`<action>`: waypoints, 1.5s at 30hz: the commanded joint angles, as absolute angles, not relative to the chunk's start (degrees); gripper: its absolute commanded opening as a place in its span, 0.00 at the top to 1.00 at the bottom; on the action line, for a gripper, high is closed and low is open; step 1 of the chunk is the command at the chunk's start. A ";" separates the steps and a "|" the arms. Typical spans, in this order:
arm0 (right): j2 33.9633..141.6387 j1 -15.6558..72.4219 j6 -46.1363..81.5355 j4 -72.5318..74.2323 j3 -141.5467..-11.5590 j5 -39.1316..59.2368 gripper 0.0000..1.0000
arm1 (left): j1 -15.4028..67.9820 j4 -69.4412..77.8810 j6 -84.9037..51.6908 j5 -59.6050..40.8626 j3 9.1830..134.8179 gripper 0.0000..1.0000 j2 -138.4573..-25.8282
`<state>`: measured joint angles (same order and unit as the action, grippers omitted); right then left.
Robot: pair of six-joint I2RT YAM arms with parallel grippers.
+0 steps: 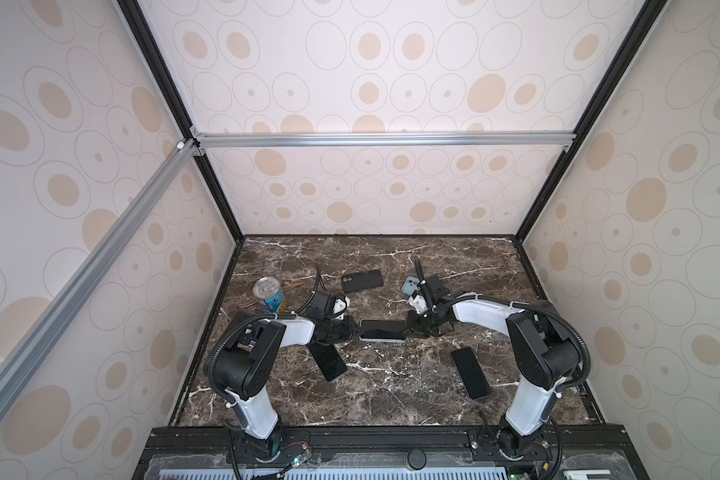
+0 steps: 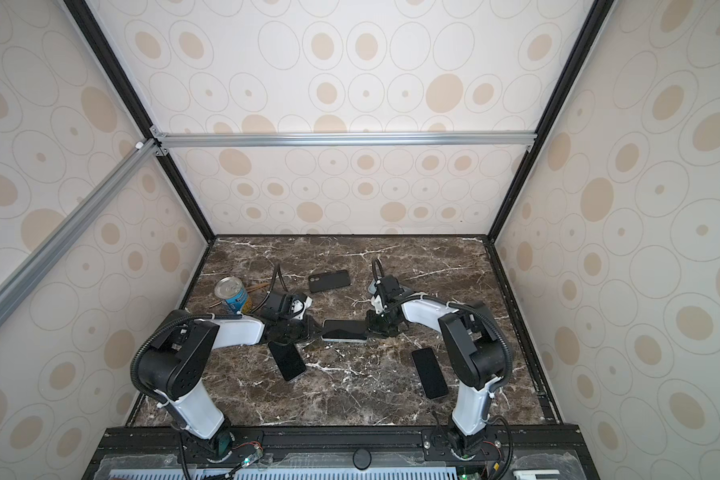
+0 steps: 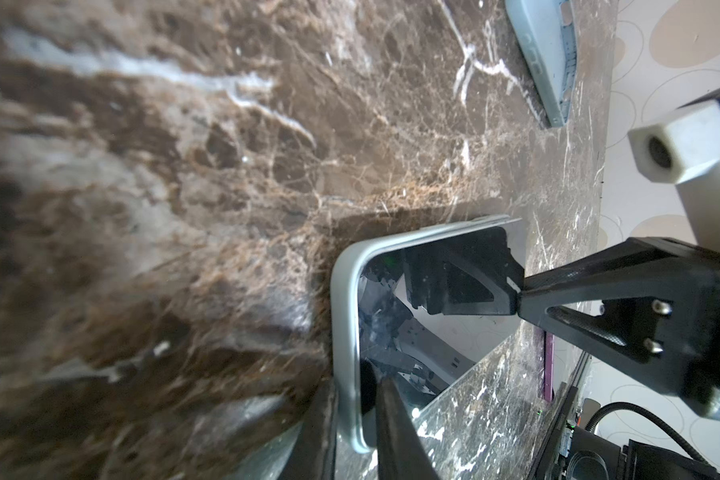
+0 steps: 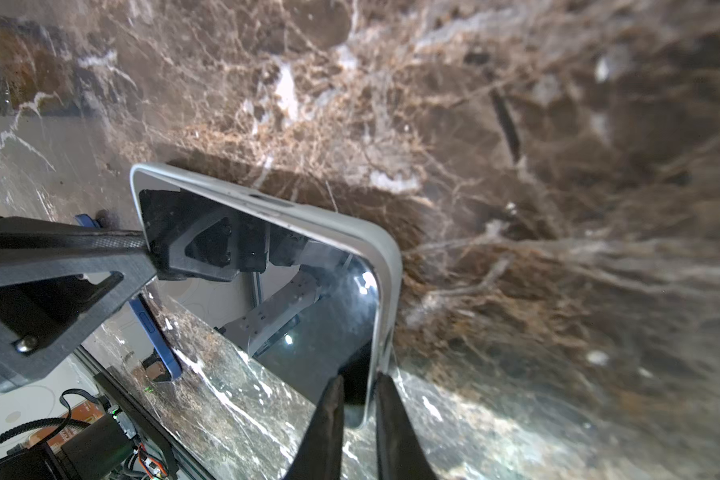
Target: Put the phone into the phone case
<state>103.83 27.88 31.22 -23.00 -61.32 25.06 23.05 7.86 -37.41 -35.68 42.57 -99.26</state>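
1. There are two arms and two grippers, and both are on the same phone. It sits screen up at the middle of the table, with its long sides running left to right.
2. The left gripper is pinched onto the phone's left short end. In the left wrist view one finger lies over the glass and its partner sits under the silver rim.
3. The right gripper is clamped on the opposite short end in the same way. In the right wrist view its two fingers straddle the rim, one on each face.
4. A shadow runs along the phone's far side in both wrist views (I cannot tell whether it is clear of the marble).
5. One black case lies flat behind the phone, nearer the back wall. It is apart from the phone and nothing touches it.
6. Two more phones lie flat, both dark and screen up. The left dark phone is partly under the left arm, and the right dark phone is just inside the right arm.
7. One blue item sits at the back beside the right wrist, half hidden (I cannot tell whether it is a phone or a case).
8. One can stands upright at the back left, and one thin wooden stick lies behind it.
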 commanded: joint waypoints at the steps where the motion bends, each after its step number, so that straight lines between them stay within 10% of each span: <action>1: 105.07 28.47 31.66 -21.12 -60.72 28.28 0.85 | 23.90 7.05 -36.31 -36.39 43.77 0.83 -100.63; 45: 113.41 34.38 26.63 -32.24 -61.38 17.72 0.90 | 24.87 4.28 -34.54 -34.36 45.17 0.88 -100.17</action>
